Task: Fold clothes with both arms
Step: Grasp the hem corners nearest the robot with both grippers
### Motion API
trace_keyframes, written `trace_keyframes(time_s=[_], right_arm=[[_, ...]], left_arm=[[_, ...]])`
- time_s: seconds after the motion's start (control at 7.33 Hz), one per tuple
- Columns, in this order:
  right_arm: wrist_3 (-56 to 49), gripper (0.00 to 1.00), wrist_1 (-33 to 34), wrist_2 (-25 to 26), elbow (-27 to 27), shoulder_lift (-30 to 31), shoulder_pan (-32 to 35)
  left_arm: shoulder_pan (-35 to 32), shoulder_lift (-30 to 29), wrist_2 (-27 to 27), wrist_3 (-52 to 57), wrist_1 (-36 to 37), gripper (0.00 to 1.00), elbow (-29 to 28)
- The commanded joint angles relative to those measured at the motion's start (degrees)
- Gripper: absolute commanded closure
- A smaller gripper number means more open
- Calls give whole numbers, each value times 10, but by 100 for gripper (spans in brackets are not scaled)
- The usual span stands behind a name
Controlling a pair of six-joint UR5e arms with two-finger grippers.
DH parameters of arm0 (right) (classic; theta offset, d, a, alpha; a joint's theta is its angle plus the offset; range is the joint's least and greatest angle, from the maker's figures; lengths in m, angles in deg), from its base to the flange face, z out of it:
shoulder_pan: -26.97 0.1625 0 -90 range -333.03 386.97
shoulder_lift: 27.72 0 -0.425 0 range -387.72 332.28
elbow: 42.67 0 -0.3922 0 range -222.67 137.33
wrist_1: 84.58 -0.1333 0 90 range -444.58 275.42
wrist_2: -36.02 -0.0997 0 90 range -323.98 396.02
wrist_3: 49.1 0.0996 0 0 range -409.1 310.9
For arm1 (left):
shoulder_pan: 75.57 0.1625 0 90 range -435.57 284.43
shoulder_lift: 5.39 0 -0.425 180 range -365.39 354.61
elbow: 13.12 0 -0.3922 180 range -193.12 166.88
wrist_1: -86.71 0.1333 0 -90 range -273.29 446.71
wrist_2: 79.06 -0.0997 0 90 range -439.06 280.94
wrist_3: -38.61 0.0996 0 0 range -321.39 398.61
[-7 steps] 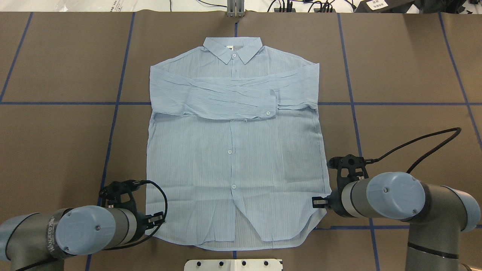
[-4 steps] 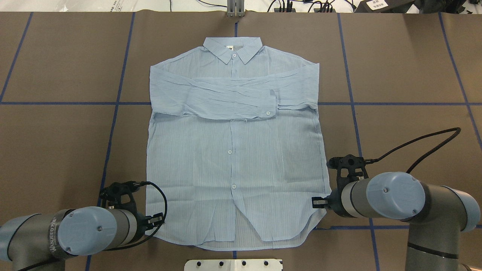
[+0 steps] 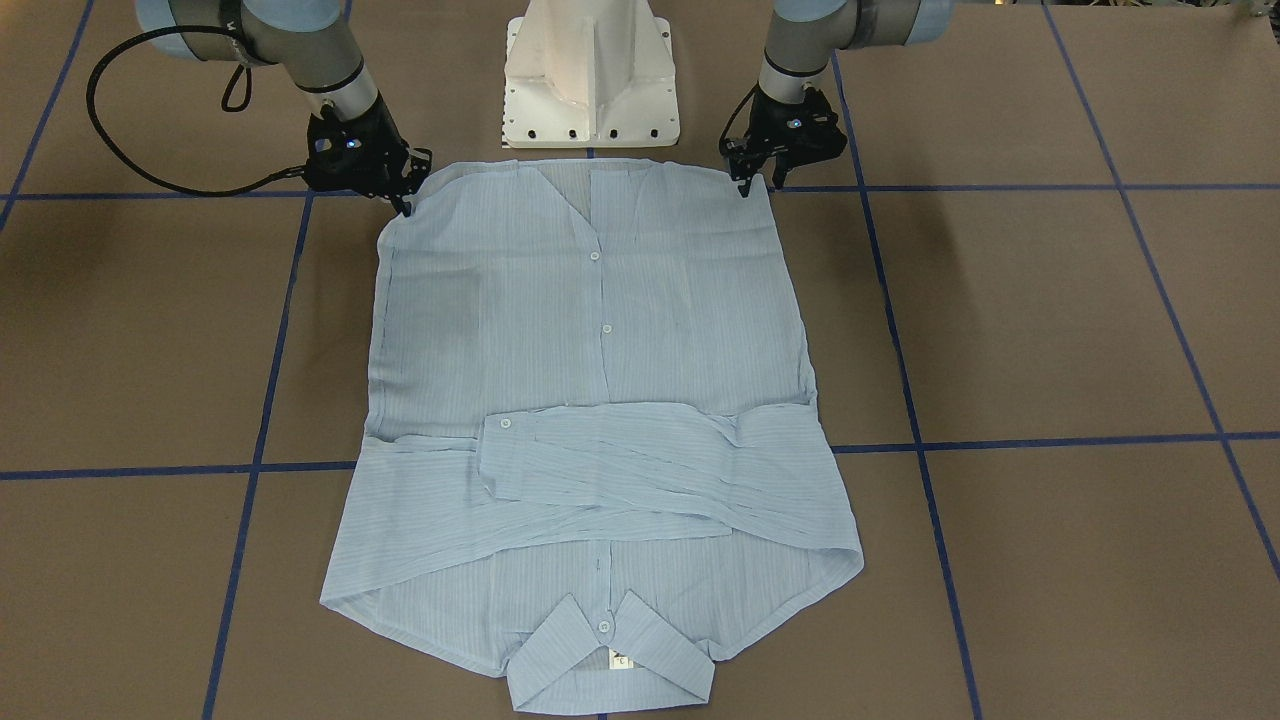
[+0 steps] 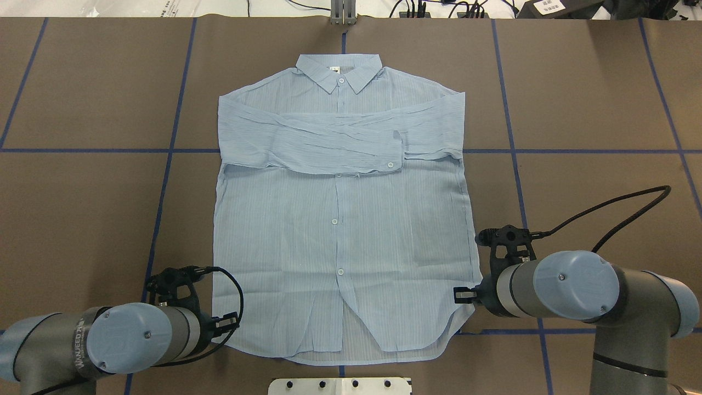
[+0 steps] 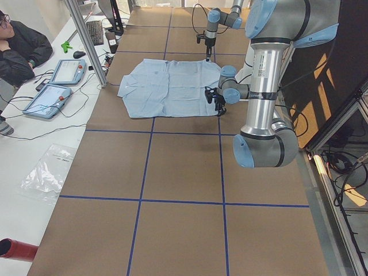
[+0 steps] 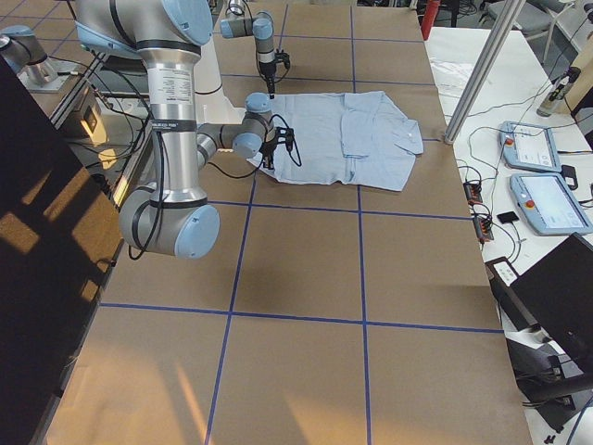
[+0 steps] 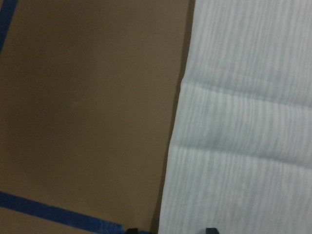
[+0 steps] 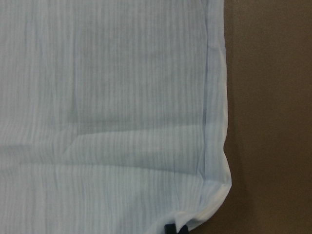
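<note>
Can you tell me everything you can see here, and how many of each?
shirt: one, light blue, flat mid-table, sleeves folded across chest
table: one, brown with blue tape lines
base: one, white, at the table edge between the arms
tablets: two, grey, on the side bench
person: one, dark top, by the bench
left arm, right arm: two, grey with light blue caps
left gripper: one, black, open astride the shirt's side edge
right gripper: one, black, shut on the shirt's hem corner
</note>
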Motion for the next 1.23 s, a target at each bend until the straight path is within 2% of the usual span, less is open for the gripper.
trace_keyframes(time_s=[0.0,0.27,0.41,0.68,0.95,1.09], right_arm=[[0,100,0,-1,0,1,0],[0,100,0,-2,0,2,2],[0,100,0,-2,0,2,2],[0,100,1,-2,-1,2,3],[0,100,0,-3,-1,2,5],[0,100,0,-8,-6,2,8]], left_arm=[[1,0,0,0,0,57,0],[1,0,0,0,0,60,-1],[1,-1,0,0,1,65,0],[1,-2,0,0,1,79,0],[1,-3,3,0,1,98,3],[-1,-3,3,0,1,100,8]])
